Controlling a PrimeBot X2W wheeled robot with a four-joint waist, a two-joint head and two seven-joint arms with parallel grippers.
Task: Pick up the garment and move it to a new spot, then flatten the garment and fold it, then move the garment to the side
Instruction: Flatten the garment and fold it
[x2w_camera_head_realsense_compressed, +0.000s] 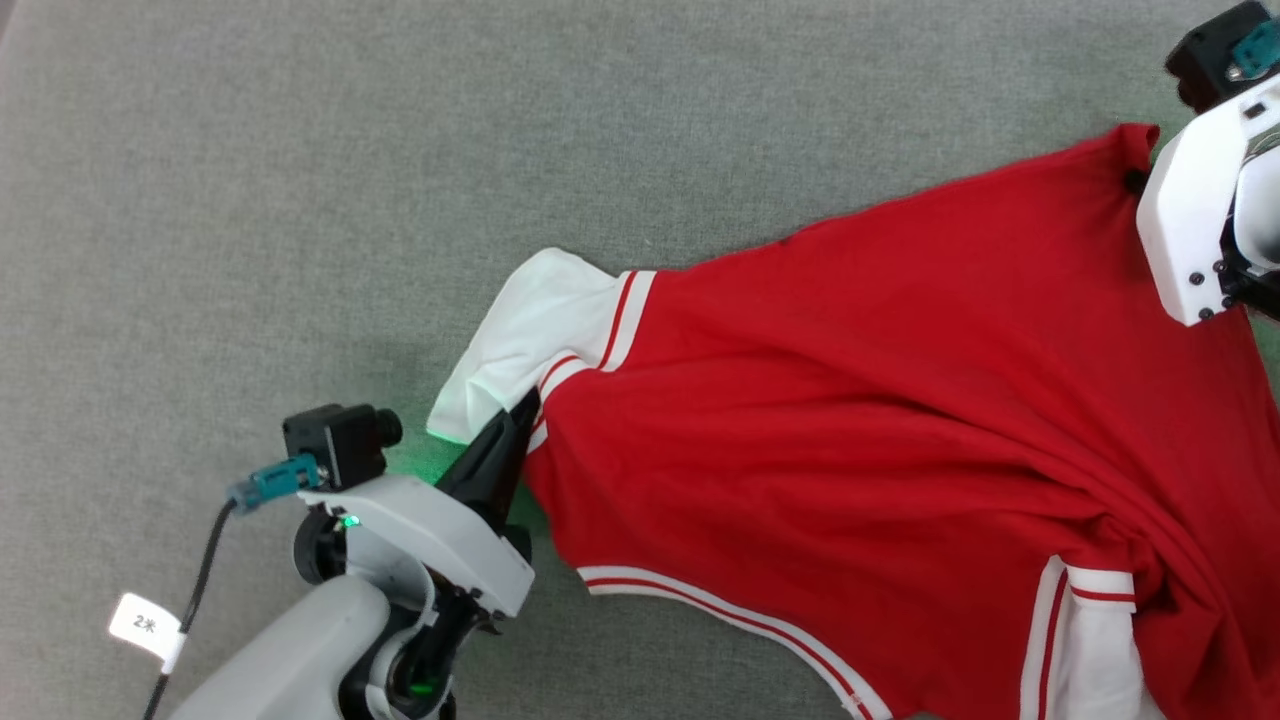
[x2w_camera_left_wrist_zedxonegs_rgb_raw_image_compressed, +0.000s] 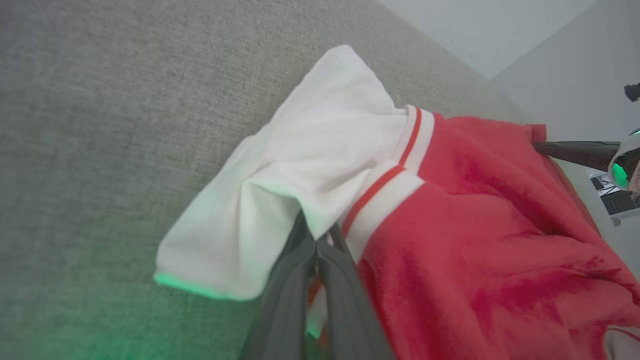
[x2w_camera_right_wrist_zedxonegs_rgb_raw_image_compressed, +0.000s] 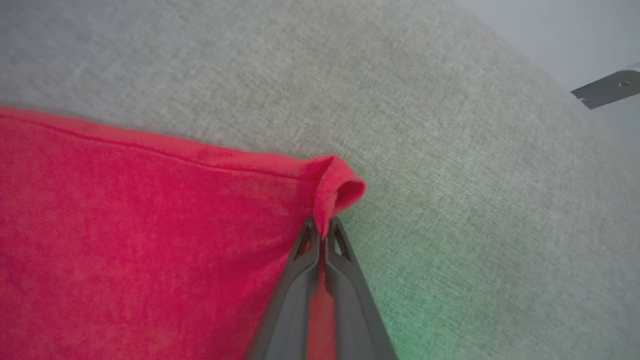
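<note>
The garment (x2w_camera_head_realsense_compressed: 850, 400) lies on the grey woven surface (x2w_camera_head_realsense_compressed: 300, 200) and takes the right half of the head view. Its red body is stretched between the two grippers.

The left gripper (x2w_camera_head_realsense_compressed: 522, 408) is at the lower left of the head view. Its dark fingers are pressed together and pinch the cloth at the place where the white sleeve (x2w_camera_head_realsense_compressed: 530, 330) meets the red body, just beside the striped band (x2w_camera_head_realsense_compressed: 625, 320). In the left wrist view, the left gripper (x2w_camera_left_wrist_zedxonegs_rgb_raw_image_compressed: 320, 240) has its two fingers almost touching. The edge of the white sleeve (x2w_camera_left_wrist_zedxonegs_rgb_raw_image_compressed: 300, 165) hangs over the tips, and a little cloth shows between the fingers.

The right gripper (x2w_camera_right_wrist_zedxonegs_rgb_raw_image_compressed: 322, 230), seen in its own wrist view, is closed narrow on the red corner (x2w_camera_right_wrist_zedxonegs_rgb_raw_image_compressed: 340, 187) of the garment, and this corner curls over just above the tips. In the head view the red corner (x2w_camera_head_realsense_compressed: 1135, 150) is at the upper right, next to the white wrist housing (x2w_camera_head_realsense_compressed: 1190, 220).

A second sleeve (x2w_camera_head_realsense_compressed: 1095, 650) lies at the lower right, with deep folds in the red cloth beside it. The near edge band (x2w_camera_head_realsense_compressed: 720, 610), white with red stripes, runs along the garment's lower border. A green glow (x2w_camera_head_realsense_compressed: 430, 460) falls on the surface near the left gripper.
</note>
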